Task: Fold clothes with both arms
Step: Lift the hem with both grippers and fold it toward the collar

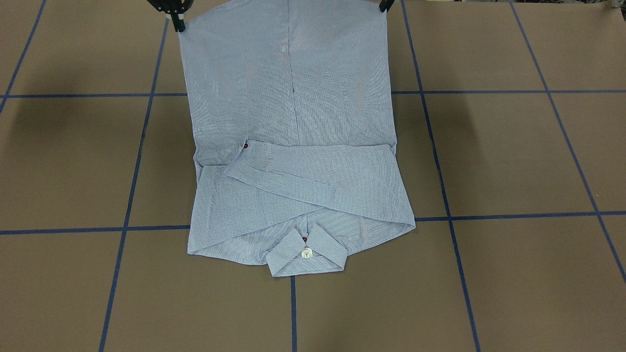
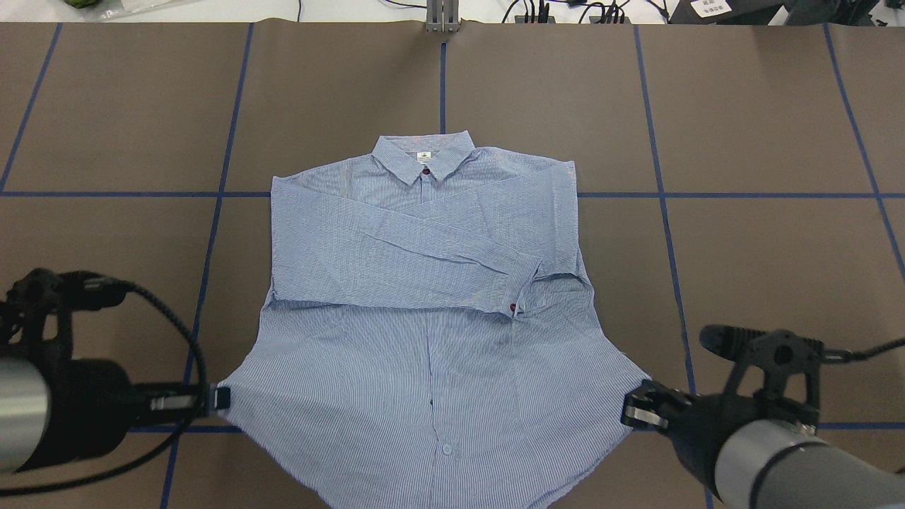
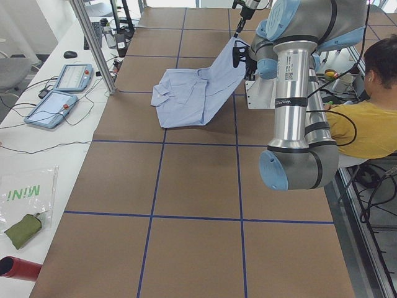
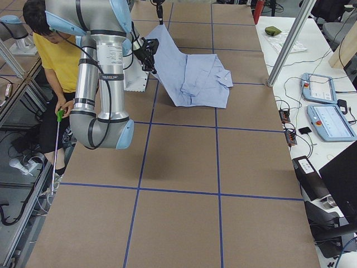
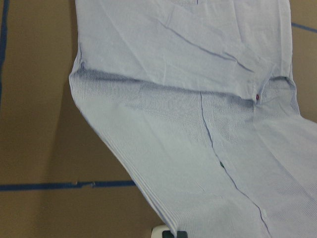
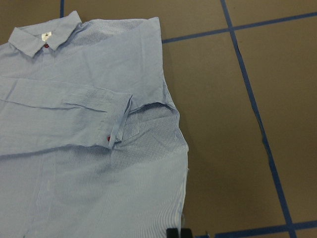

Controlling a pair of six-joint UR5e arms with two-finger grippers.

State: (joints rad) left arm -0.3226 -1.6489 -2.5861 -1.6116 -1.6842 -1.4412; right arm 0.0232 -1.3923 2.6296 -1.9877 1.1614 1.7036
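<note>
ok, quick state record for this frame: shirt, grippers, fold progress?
shirt: light blue striped, front up, collar toward far edge
sleeves: folded across chest
hem: held up off table, collar end flat
left gripper: shut on hem corner
right gripper: shut on other hem corner
fold: hem-to-collar fold not yet done

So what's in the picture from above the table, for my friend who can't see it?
The left gripper and the right gripper each pinch a bottom corner of a light blue striped shirt spread on a brown table. Its sleeves are folded across the chest, and its collar lies farthest from the robot.
</note>
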